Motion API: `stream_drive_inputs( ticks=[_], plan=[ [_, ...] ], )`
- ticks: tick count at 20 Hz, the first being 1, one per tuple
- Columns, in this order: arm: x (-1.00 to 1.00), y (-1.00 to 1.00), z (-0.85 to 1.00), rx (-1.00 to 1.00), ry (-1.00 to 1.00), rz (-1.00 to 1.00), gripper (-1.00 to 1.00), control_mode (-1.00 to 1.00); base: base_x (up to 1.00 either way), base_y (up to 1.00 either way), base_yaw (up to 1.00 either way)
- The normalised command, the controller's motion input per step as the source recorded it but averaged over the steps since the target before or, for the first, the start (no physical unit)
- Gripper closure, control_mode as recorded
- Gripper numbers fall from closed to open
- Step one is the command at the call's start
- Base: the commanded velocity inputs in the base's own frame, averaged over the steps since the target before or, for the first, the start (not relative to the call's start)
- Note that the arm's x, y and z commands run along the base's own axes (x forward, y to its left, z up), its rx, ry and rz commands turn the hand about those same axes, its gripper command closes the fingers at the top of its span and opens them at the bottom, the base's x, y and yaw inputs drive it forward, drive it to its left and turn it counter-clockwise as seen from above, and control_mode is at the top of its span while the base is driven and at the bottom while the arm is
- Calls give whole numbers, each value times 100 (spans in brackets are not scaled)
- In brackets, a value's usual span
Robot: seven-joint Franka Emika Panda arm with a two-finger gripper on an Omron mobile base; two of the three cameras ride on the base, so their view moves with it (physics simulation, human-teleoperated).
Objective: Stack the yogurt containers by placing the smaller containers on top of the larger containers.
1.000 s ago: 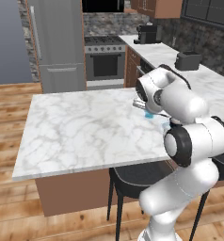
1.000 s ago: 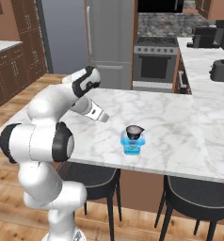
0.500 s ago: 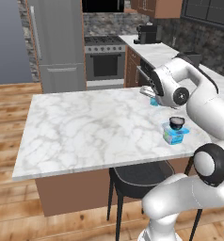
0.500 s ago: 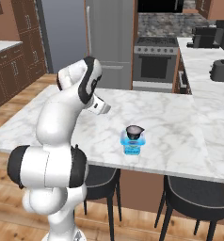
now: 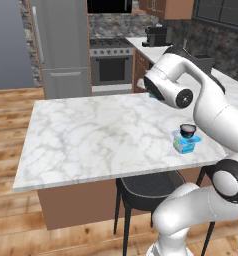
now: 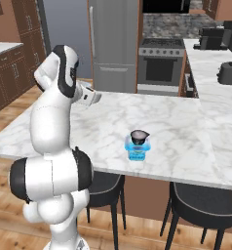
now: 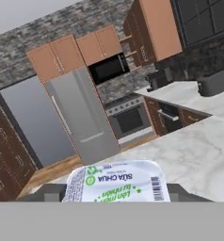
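Closest to us, the tiny light-blue cup sits right at the fingertips in the hand view, its printed foil lid facing the camera. The gripper hangs above the marble counter. The fingers themselves are hard to make out, so we judge rather than see that they are closed on the cup, since it is carried clear of the surface.

Further along the counter, near its front edge and well apart from the hand, the dark round cup rests upright on top of the bigger light-blue tub. That part looks done. We think the held cup is raised so it can travel over the counter toward the stack.

Beyond stand the fridge, the oven and a toaster.
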Motion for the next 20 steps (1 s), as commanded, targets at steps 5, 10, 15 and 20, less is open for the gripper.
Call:
stream_drive_inputs(
  ticks=[5,10,15,20],
  plan=[
    [-47,5,100,0,18,-3,100,-100,0,0,0],
    [-75,0,100,0,25,-5,100,-100,0,0,0],
    [-87,-1,100,0,24,-8,100,-100,0,0,0],
    [-78,-20,99,-1,22,-10,100,-100,0,0,0]
  ],
)
